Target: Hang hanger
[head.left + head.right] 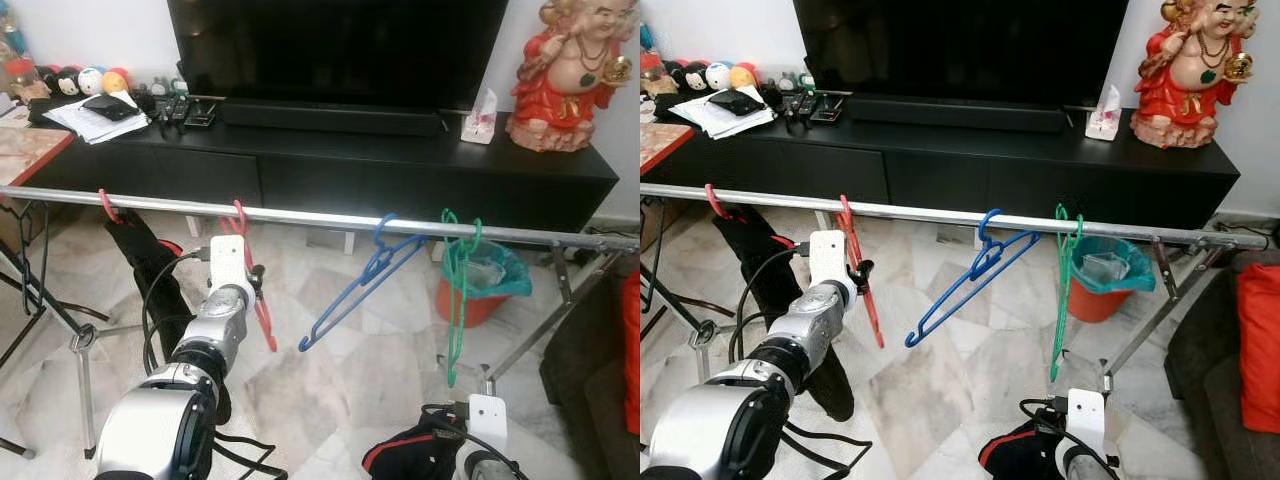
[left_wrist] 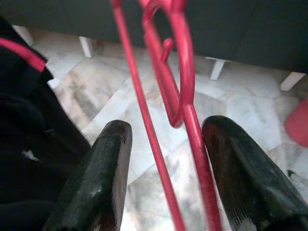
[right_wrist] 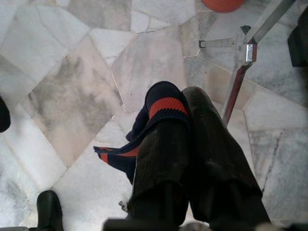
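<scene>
Red plastic hanger (image 1: 252,290) looked light, thin and slippery, hooked on the rail (image 1: 320,216), so your left claw (image 2: 166,187), open astride its wires, should've pinched near the neck.

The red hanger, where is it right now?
The red hanger hangs on the metal rail, left of the blue hanger, between the open fingers of the left gripper.

Rail (image 1: 320,218) runs L-R in front of TV bench (image 1: 330,150). Four hangers on rail; TV (image 1: 335,50) on bench, statue (image 1: 570,75) at R end, bin (image 1: 480,285) on floor behind rail.
</scene>
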You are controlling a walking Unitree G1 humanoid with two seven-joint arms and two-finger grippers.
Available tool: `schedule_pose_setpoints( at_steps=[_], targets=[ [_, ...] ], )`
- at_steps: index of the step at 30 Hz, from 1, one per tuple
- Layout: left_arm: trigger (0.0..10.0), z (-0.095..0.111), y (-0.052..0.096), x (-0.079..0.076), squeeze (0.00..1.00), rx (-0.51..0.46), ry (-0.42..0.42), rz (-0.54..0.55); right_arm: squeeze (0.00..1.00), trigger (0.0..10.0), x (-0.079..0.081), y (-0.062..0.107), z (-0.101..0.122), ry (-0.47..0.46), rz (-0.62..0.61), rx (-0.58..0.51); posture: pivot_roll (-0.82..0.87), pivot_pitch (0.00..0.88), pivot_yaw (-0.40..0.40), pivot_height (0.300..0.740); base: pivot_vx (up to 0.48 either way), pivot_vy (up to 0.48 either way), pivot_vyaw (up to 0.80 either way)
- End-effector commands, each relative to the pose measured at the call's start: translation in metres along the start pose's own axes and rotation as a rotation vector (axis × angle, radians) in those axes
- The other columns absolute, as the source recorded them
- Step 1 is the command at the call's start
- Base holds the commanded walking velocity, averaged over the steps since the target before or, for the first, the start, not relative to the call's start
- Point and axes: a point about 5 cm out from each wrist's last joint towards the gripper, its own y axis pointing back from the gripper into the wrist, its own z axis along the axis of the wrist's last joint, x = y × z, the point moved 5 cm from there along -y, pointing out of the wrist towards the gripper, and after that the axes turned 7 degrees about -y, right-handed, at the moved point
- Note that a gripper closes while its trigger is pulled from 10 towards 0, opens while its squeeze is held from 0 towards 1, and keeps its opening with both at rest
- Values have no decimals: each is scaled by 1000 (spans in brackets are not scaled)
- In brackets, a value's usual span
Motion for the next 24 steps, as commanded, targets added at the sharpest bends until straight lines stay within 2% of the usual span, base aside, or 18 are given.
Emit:
schedule_pose_setpoints(
  at_steps=[1,5,6,7,8,16,24],
  targets=[
    [10000,5,-1,0,0,-7,-30,5,0,10000,-1,-1,3,0,-1,-6,-135,0,-23,740,0,0,0],
    [10000,7,-1,-2,0,-26,-4,-7,0,10000,-1,-1,3,0,2,-3,-135,0,-26,740,0,0,0],
    [6235,8,-1,-3,0,-42,-3,-14,0,10000,-1,-1,2,0,3,-1,-137,0,-26,740,0,0,0],
    [6235,9,-1,-3,0,-48,-6,-16,0,10000,-1,-1,2,-1,3,-1,-137,0,-26,740,0,0,0],
    [0,10,-1,-3,0,-53,-5,-19,0,10000,-1,-1,2,-1,2,-1,-139,0,-26,740,0,0,0],
    [0,17,0,-5,0,-118,-10,-57,0,10000,-5,0,0,-7,-7,7,-139,0,-29,740,0,0,0],
    [0,15,2,-8,0,-128,-15,-89,0,10000,-8,1,-2,-8,-11,17,-142,0,-31,740,0,0,0]
  ],
)
